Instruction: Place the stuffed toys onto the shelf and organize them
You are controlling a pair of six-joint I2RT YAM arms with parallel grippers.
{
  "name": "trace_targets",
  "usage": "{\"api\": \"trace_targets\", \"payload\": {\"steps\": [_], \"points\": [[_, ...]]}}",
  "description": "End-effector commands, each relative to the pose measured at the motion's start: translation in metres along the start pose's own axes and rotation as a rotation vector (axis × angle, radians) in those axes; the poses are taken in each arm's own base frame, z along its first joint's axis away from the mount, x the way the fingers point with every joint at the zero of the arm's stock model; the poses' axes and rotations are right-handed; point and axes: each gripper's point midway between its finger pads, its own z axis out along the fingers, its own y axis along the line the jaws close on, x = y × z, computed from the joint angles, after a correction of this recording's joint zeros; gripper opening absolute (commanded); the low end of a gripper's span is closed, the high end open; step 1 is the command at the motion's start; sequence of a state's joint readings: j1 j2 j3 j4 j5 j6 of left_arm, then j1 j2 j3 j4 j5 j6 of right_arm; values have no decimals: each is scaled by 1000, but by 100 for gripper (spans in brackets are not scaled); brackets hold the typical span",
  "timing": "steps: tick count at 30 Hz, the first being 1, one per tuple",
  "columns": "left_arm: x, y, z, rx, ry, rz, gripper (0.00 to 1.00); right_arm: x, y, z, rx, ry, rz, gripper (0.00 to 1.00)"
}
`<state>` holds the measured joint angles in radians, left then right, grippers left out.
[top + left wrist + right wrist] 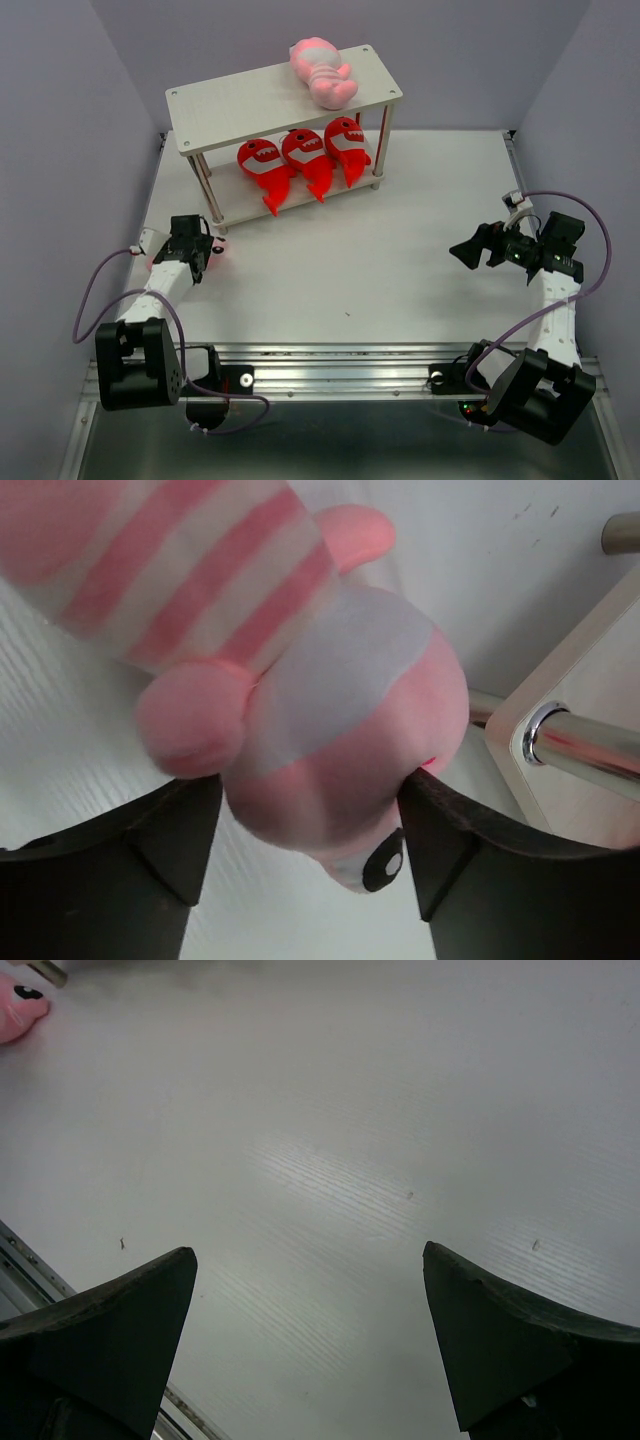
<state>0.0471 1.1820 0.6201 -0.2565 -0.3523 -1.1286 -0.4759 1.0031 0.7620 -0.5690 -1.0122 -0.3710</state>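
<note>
The stuffed toys [345, 140] are almost all placed; I judge only one is left. On the left, the left pincer [310, 820] is closing on the last pink striped toy [300, 710], soft and round, low on the table [350, 260] beside the shelf [250, 100]. This flat white shelf with thin metal legs holds three red sharks [305, 155] in a row on the lower tier and one pink toy [322, 72] above. On the right, the right pincer [310, 1290] is wide open, empty.

The white table [350, 270] carries the shelf [285, 100], standing on thin metal legs toward its far side. A pink striped toy [300, 680] lies on the table just beside the shelf's near left leg.
</note>
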Motion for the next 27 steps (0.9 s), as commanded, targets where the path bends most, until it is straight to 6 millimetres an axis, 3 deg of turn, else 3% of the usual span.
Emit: {"api": "trace_targets", "payload": {"steps": [1,2,3,6,8,15,19,25,27], "points": [[-2,-5,10,28,23,9,69,-7,0,0,-1,-12,-39,100],[1,1,14,21,46,-2,61,-8,0,0,0,-13,-41,100],[2,4,16,23,53,-6,43,-8,0,0,-2,-13,-40,100],[3,9,18,38,75,-20,12,-8,0,0,-1,-12,-38,100],[8,8,16,65,97,-13,3,-7,0,0,-2,-11,-37,100],[34,3,-3,195,223,27,0,-8,1,0,-7,-11,-39,100],[67,5,-27,282,341,63,0,-7,2,0,-14,-10,-37,100],[87,-1,-62,369,406,64,0,-7,1,1,-21,-5,-30,100],[103,-6,-82,413,456,86,0,-7,1,1,-23,-5,-30,100]]}}
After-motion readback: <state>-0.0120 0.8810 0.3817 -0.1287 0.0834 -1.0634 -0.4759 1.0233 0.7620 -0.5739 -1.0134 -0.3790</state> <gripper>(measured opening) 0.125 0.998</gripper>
